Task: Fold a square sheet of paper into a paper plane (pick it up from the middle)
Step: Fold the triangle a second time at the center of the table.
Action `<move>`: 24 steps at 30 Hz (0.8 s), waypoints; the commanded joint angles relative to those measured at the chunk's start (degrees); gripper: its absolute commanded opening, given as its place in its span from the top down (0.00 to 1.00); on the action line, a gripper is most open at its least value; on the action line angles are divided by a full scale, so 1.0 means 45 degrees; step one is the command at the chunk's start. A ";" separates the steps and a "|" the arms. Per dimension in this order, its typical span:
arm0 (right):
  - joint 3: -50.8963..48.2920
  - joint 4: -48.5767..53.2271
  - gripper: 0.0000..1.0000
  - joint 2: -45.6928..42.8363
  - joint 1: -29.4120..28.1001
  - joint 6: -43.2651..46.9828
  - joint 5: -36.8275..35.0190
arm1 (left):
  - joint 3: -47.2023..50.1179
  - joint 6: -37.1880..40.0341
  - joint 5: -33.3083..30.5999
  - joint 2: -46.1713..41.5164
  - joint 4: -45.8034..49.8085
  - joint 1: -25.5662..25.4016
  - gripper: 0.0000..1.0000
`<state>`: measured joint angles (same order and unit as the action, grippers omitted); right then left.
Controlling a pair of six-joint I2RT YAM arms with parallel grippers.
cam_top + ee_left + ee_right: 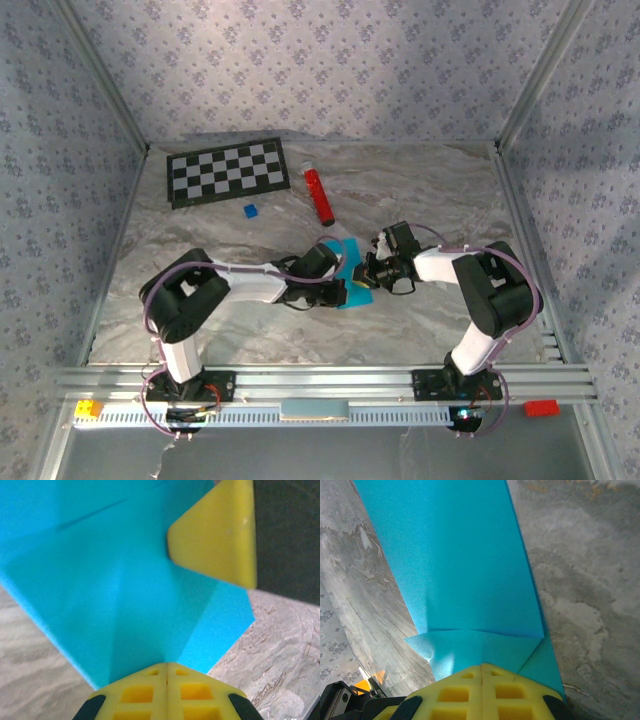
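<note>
From the left in the top view: small yellow block [88, 408] on the front rail, checkerboard [227, 172] flat at the back left of the table [440, 200], tiny dark-blue block [250, 210] just in front of it, red cylinder [320, 195] lying right of the board. None of these touch the arms. Left arm reaches in toward mid-table; left gripper [338, 274] meets the cyan sheet [356, 296] there. On my left wrist cam the left gripper [166, 666] has its jaws pressed together with no gap, pinching one edge of the cyan sheet [125, 590]. The sheet fans away from the tips with creases running through it, so it is partly folded, not flat. One yellow finger [220, 535] of the other arm sits on the sheet's far side. Right gripper [372, 270] faces the left one across the sheet. On the right wrist cam the right gripper [482, 667] is likewise clamped tight on the cyan sheet [460, 565], with a folded-over flap just ahead of the tips and marbled table [580, 580] beside it. I can't tell whether the sheet touches the table. Red block [541, 407] sits on the rail at far right.
</note>
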<state>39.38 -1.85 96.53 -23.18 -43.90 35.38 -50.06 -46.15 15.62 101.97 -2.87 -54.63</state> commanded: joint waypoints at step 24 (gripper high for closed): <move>-0.0249 0.1453 1.00 0.0439 0.0104 0.0138 -0.1203 | 0.0900 0.0109 -0.0296 -0.2237 0.0432 -0.0272 1.00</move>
<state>39.42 -1.69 96.53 -23.14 -43.90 35.40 -45.08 -46.13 14.13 94.48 0.10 -55.64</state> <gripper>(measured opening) 0.052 0.046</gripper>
